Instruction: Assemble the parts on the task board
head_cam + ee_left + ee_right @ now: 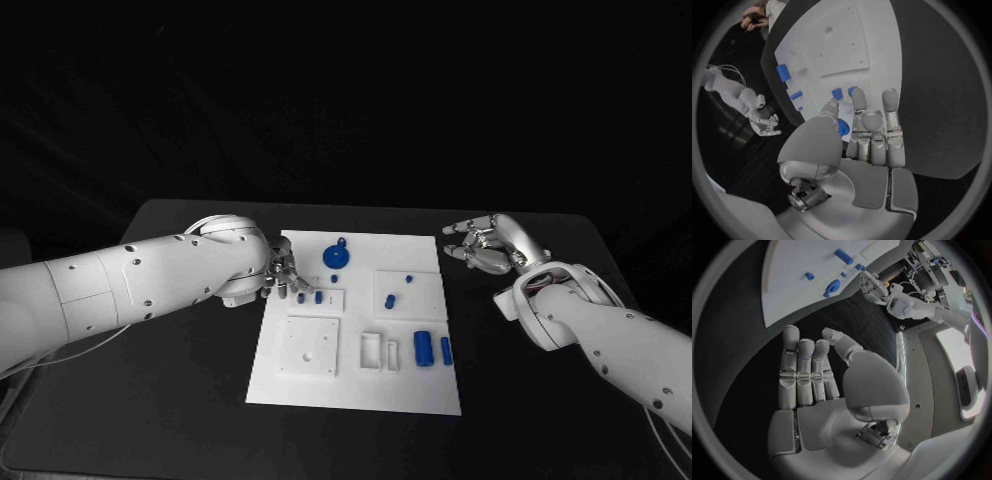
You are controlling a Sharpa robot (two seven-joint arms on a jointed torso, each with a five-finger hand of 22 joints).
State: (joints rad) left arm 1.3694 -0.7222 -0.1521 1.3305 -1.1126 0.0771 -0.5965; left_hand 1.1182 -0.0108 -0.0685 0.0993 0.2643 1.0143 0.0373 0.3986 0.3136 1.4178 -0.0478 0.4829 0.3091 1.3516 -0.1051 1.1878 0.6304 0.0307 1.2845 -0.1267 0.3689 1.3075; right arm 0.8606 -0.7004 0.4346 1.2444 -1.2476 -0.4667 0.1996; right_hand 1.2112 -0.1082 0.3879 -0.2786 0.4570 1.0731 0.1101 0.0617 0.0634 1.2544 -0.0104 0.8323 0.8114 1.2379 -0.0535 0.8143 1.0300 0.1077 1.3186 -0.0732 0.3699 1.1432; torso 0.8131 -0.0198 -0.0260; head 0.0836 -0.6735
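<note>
The black desk (188,400) carries the white task board (361,390) at its middle, blue parts (423,346) scattered on it. The left robot hand (277,277) hovers over the board's left edge, fingers spread, holding nothing. The right robot hand (483,245) hangs empty and spread beside the board's right edge.

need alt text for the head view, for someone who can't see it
A white task board lies on a black table, holding small blue parts, between two white robot arms. The left hand reaches over the board's left edge, fingers close to two small blue pieces. The right hand hovers open over the table, just off the board's right edge.
</note>
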